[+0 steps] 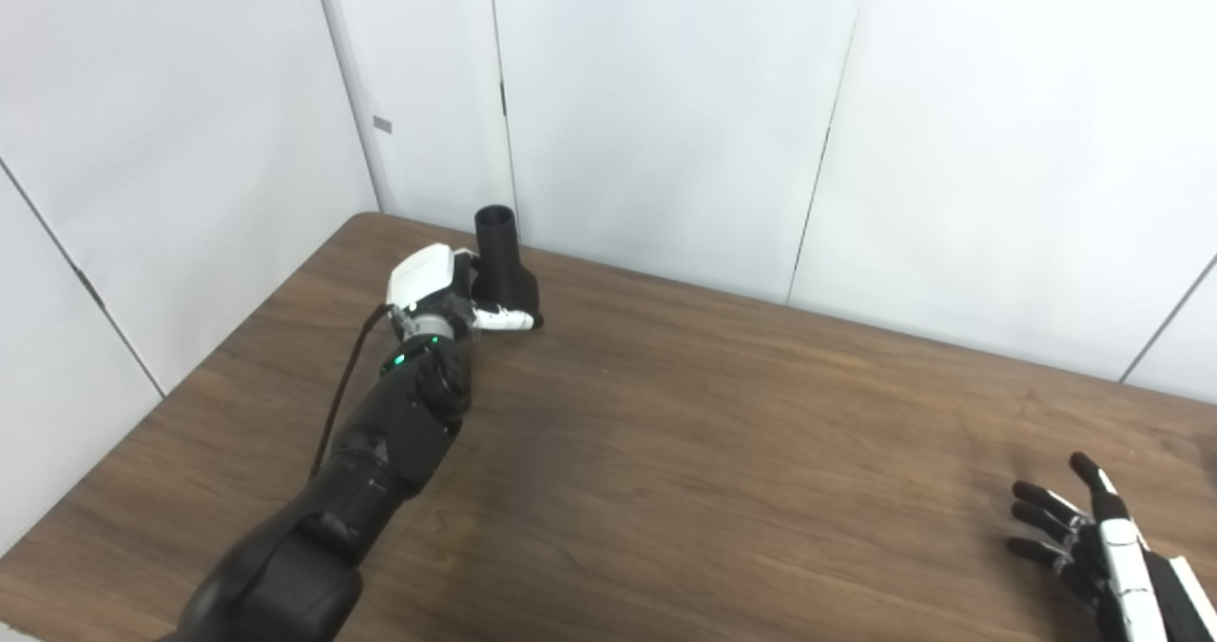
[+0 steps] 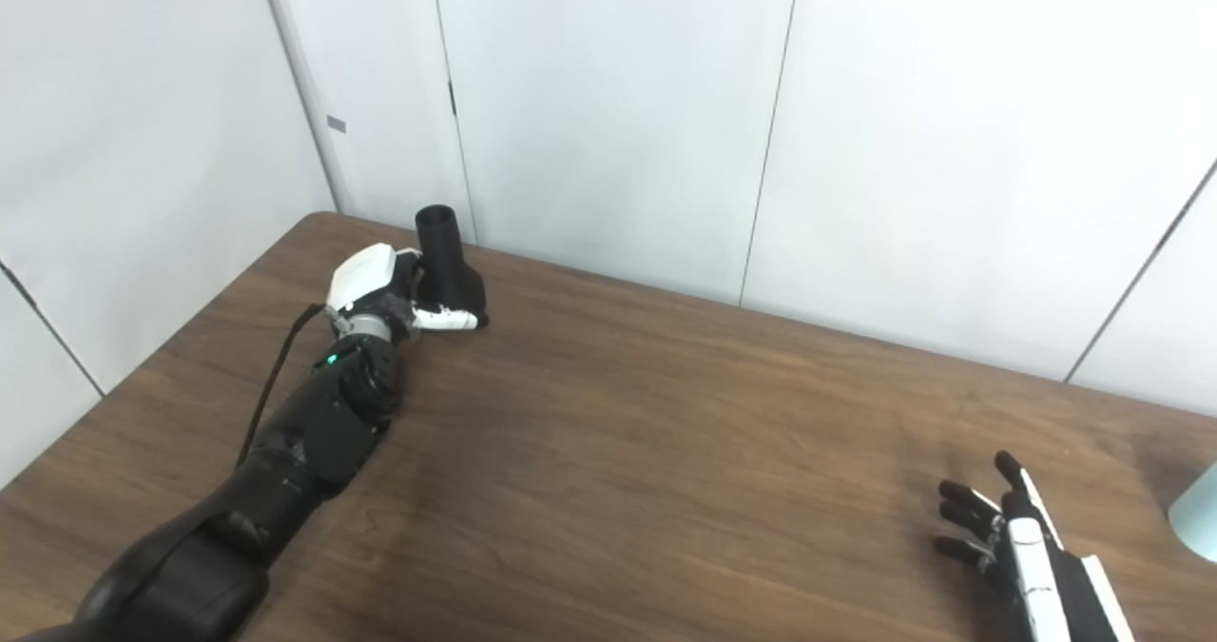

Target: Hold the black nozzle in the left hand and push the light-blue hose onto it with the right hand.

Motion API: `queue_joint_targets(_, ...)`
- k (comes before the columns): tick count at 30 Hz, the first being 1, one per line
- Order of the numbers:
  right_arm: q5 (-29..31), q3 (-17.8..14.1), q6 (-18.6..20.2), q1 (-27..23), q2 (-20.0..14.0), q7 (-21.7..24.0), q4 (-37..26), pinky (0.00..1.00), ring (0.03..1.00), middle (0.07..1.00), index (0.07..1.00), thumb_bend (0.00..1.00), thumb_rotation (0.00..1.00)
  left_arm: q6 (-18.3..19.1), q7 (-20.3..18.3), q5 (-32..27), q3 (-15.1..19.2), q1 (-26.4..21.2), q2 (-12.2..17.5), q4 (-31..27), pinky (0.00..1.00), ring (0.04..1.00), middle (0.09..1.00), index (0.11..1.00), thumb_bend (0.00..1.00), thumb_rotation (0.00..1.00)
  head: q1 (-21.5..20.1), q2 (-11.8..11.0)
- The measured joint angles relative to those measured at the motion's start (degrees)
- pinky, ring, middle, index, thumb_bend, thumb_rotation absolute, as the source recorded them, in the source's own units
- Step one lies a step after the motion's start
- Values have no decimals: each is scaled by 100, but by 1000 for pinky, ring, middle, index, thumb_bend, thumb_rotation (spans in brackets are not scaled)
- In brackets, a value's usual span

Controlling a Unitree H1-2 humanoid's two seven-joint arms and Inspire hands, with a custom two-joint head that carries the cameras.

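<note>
Left eye view: right hand [image 1: 1093, 542] sits at the bottom right corner above the wooden table [image 1: 723, 461], fingers spread apart, holding nothing. Left arm reaches from the bottom left toward the far left part of the table. Left hand [image 1: 447, 290] is wrapped around the wide base of the black nozzle [image 1: 502, 262], thumb across its front. Nozzle stands roughly upright, round opening on top, close to the white wall panels [image 1: 666, 100].

Right eye view: same arrangement. Right hand [image 2: 1013, 537] empty, fingers splayed. A light-blue object [image 2: 1200, 523], presumably the hose, shows only as a sliver at the right edge, near the right hand but apart from it and well apart from the nozzle [image 2: 445, 262].
</note>
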Motion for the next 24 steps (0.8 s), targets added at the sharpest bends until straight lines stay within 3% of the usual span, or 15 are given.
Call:
queue_joint_targets(6,0,-1,1,0,1,0,0,694,802,805,970,329,1000,-9,6,12,-78,-43,11,0,987,862,760,689,920,178,0,0)
queue_joint_targets(9,2,-1,1,0,1,0,0,707,814,808,967,334,1000,-9,7,17,-127,-64,22,-1,756,796,716,610,860,98,-17,26)
queue_joint_targets(10,3,0,1,0,1,0,0,712,815,809,966,332,1000,-12,10,7,-107,-71,22,-4,739,783,699,551,696,78,-18,26)
queue_joint_targets(12,9,1,2,1,1,1,0,715,818,810,966,330,1000,-19,25,-21,-35,-75,17,-26,769,737,648,498,558,54,0,35)
queue_joint_targets(14,23,-1,0,2,0,2,0,710,811,807,961,339,1000,-20,68,-37,26,-55,-1,-89,816,715,630,487,530,47,0,35)
queue_joint_targets(17,32,-4,-10,3,-4,4,4,710,813,803,951,350,1000,-22,140,-21,34,-38,-58,-127,808,677,603,484,521,45,0,44)
queue_joint_targets(21,48,-6,-22,10,-4,12,6,723,821,808,948,336,1000,-6,149,21,-13,-39,-65,-156,776,671,606,483,521,46,0,70)
queue_joint_targets(24,64,-12,-23,11,-4,21,7,722,811,800,943,333,1000,20,128,53,-52,-32,-64,-193,820,690,625,483,521,47,0,79)
